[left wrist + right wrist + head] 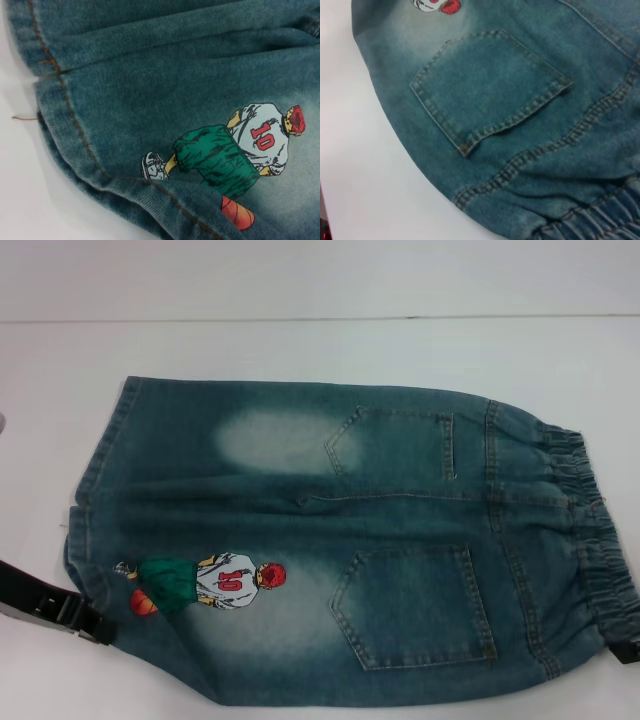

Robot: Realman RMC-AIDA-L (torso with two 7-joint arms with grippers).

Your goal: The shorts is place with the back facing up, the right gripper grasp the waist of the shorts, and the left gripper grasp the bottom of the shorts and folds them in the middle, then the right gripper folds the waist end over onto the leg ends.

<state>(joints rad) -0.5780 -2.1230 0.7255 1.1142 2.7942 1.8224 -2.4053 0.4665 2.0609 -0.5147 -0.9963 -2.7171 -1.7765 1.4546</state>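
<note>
Denim shorts are lying back-up on a white table, waist toward the robot's right, the printed player's jersey reading "10". The left gripper is closed on the leg hem, the right gripper at the waistband; the right one is cut off, its grip impossible to tell.

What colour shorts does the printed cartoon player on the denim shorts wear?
Green, on the printed cartoon player of the blue denim shorts; clearest in the left wrist view.
</note>
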